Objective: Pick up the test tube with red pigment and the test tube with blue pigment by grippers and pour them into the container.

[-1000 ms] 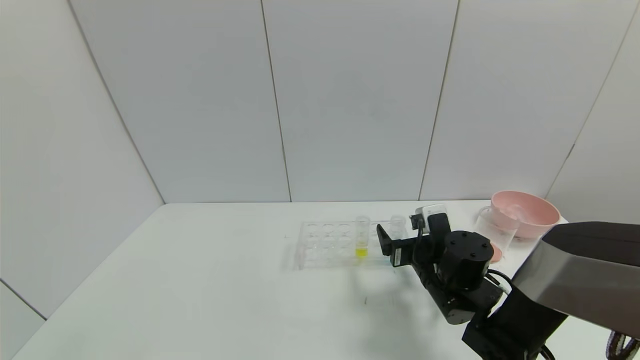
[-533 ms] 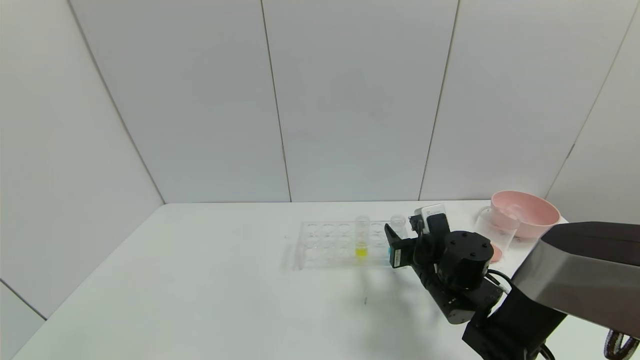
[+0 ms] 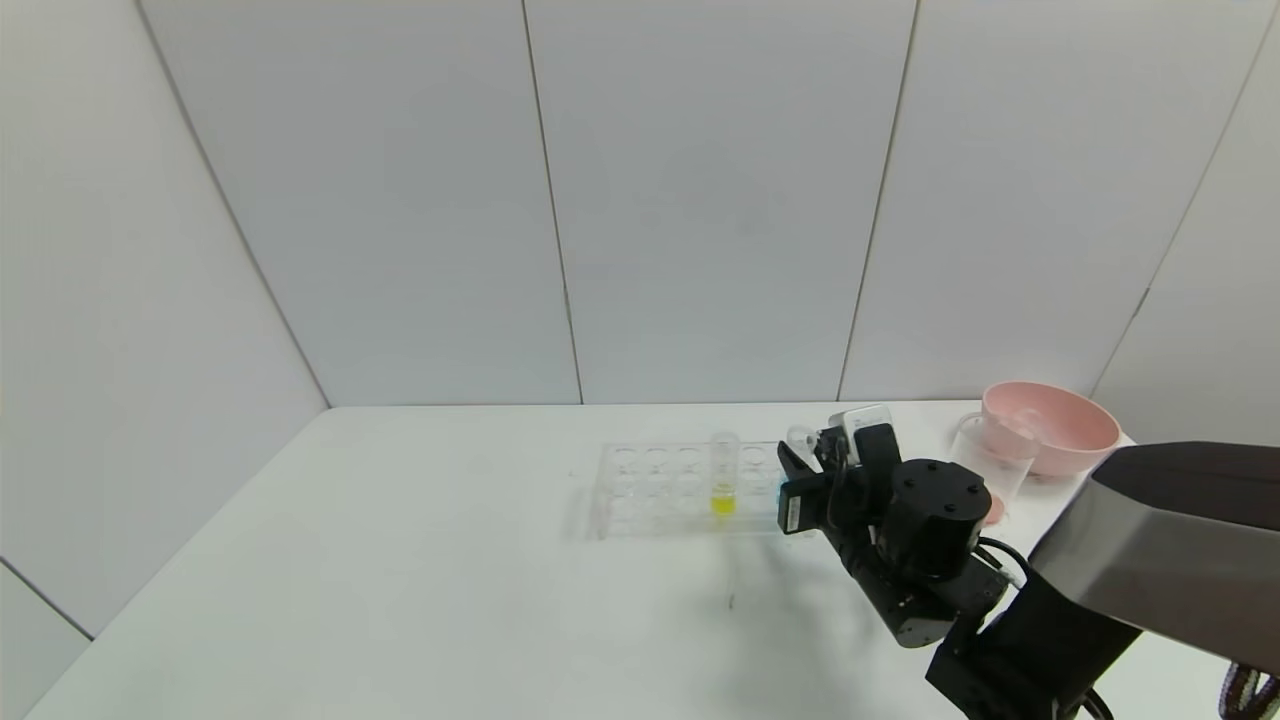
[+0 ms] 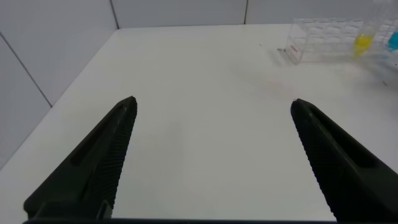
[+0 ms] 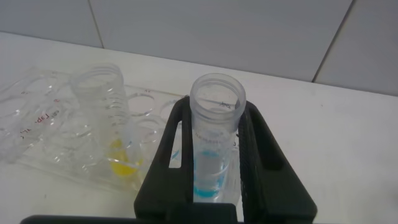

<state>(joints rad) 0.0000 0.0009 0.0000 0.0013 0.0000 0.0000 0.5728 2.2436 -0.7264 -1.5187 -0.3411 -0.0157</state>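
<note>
We see the test tube with blue pigment [image 5: 214,140] standing upright in the clear tube rack [image 3: 668,487], at the rack's right end, with a little cyan liquid at its rounded bottom. Our right end effector [image 5: 216,149] has its two black fingers [image 5: 176,155] closed against the tube's sides, so it is holding the tube while the tube is still seated in the rack. In the head view this end effector [image 3: 797,472] sits at the rack's right end, low over the white worktop [image 3: 400,560].

Just beside the blue tube, a second tube with yellow liquid [image 5: 115,127] stands in the same rack.

To the right of the rack is the container [image 3: 990,462], a clear cup, and right behind it a pink bowl [image 3: 1050,425]; both are apart from the arm.

Our left end effector [image 4: 211,155] hovers over bare worktop well away from the rack, its fingers spread wide with nothing between them.
</note>
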